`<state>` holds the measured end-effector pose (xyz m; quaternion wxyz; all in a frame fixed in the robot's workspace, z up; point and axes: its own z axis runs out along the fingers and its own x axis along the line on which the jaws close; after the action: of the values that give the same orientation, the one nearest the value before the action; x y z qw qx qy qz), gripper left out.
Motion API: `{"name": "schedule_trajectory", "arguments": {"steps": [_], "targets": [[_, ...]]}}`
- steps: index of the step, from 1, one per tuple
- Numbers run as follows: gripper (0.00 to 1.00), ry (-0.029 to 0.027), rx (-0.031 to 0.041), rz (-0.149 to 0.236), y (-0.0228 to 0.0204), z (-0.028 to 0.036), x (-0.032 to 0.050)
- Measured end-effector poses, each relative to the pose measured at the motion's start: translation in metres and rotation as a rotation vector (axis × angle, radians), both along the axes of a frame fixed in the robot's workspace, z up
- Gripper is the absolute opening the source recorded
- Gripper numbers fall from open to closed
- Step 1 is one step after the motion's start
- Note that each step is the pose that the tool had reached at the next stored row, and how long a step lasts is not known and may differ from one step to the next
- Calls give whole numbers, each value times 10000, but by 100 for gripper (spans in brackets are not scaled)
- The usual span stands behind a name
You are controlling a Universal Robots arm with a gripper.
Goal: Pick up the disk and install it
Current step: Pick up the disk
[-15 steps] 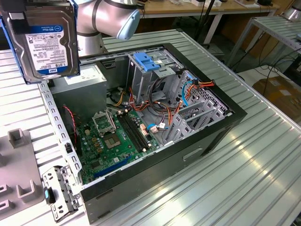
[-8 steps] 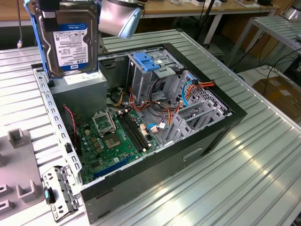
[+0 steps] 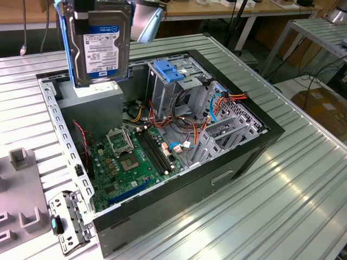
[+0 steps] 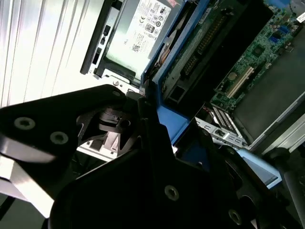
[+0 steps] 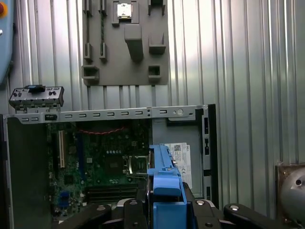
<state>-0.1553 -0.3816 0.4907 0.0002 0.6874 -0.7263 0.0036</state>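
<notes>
The disk [image 3: 100, 46] hangs upright above the open computer case [image 3: 244, 157], over the grey metal box [image 3: 92, 103] at the exterior view's upper left and clear of it. Its long axis runs vertically, and its labelled face is turned toward the exterior camera. The white label carries dark print, and a blue bracket runs down both long edges. In the first wrist view the gripper [image 5: 167, 210] has its black fingers [image 5: 142, 202] closed narrowly on that bracket from either side, looking down past it at the green motherboard [image 5: 95, 162]. The case lies on the ribbed metal tabletop [image 3: 282, 206].
</notes>
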Motion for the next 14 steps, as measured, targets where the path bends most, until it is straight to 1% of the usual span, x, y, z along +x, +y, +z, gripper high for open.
{"name": "schedule_trajectory", "arguments": {"steps": [3, 4, 6, 9, 11, 13, 14], "targets": [[37, 0, -2, 0, 0, -3, 106], [37, -1, -2, 0, 0, -4, 159], [37, -2, -3, 0, -8, -5, 198], [37, 0, -8, 0, -59, -9, 229], [37, 0, -11, 0, -126, -13, 242], [37, -1, -11, -1, -168, -16, 248], [37, -1, -13, -2, -201, -18, 252]]}}
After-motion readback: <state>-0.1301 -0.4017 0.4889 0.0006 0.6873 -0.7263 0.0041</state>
